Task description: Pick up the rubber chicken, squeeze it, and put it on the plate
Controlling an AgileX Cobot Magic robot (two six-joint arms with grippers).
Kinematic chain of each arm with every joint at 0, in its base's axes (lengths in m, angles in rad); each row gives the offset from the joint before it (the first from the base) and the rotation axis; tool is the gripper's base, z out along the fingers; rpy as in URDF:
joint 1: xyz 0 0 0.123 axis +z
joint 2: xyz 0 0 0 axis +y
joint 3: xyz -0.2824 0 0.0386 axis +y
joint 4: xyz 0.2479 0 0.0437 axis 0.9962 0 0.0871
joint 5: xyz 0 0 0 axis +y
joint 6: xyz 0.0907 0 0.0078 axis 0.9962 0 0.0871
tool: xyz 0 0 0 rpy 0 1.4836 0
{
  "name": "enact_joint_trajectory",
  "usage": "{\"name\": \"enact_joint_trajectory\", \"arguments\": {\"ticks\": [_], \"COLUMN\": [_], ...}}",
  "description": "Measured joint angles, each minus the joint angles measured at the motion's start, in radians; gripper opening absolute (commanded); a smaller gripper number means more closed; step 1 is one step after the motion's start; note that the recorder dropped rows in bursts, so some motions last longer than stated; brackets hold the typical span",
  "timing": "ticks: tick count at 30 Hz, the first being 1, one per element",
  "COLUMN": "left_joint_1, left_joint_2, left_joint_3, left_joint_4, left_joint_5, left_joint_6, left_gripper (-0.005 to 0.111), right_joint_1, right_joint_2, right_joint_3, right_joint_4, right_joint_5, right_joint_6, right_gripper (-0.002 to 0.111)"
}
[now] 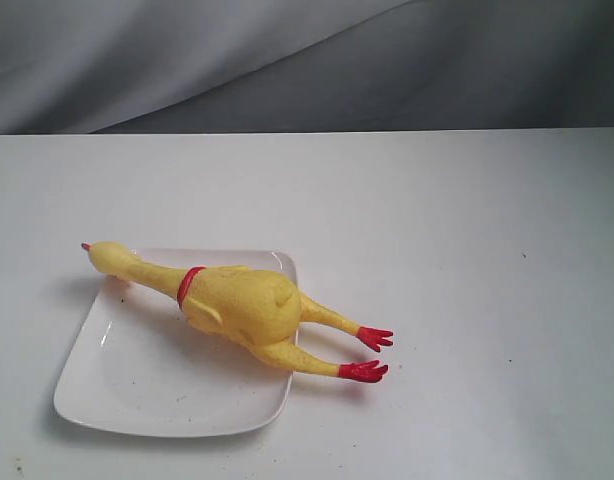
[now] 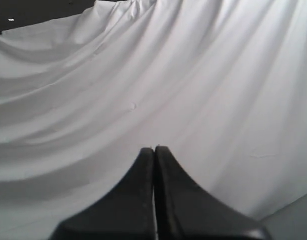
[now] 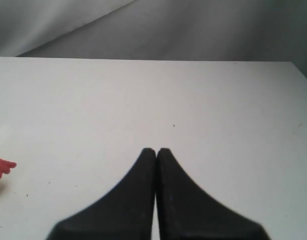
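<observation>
**Q:** As the exterior camera sees it, where is the chicken?

**A:** Its head pokes past the left rim of the plate. Its body lies on the plate, and its legs stick out to the right over the table.

**Q:** And the grippers?

**A:** The left gripper is closed and empty, facing pale cloth. The right gripper is also closed and empty, above the table, with one red foot in sight.

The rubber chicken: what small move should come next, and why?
Probably only parking both arms: the rubber chicken already lies with its body on the plate, feet out over the table, and the left gripper and right gripper are both shut, empty, apart from it.
</observation>
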Motion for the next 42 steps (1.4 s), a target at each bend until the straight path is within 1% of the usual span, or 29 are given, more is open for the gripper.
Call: {"name": "enact_joint_trajectory", "arguments": {"ticks": [5,14,20,23,42], "left_joint_1": [0.000,0.000,0.000,0.000,0.000], "left_joint_2": [0.000,0.000,0.000,0.000,0.000], "left_joint_3": [0.074,0.310,0.469,0.524,0.537], "left_joint_4": [-0.089,-0.277,-0.303,-0.306,-0.320], "left_joint_5": [0.000,0.000,0.000,0.001,0.004], "left_joint_6": [0.025,0.027,-0.002,-0.009,-0.014], "left_gripper": [0.000,0.000,0.000,0.000,0.000], "right_joint_1": [0.000,0.000,0.000,0.000,0.000], "right_joint_2": [0.000,0.000,0.000,0.000,0.000], "right_joint_3": [0.000,0.000,0.000,0.000,0.000], "right_joint_4": [0.000,0.000,0.000,0.000,0.000], "right_joint_5": [0.000,0.000,0.000,0.000,0.000], "right_joint_6": [0.000,0.000,0.000,0.000,0.000], "right_gripper": [0.000,0.000,0.000,0.000,0.000]}}
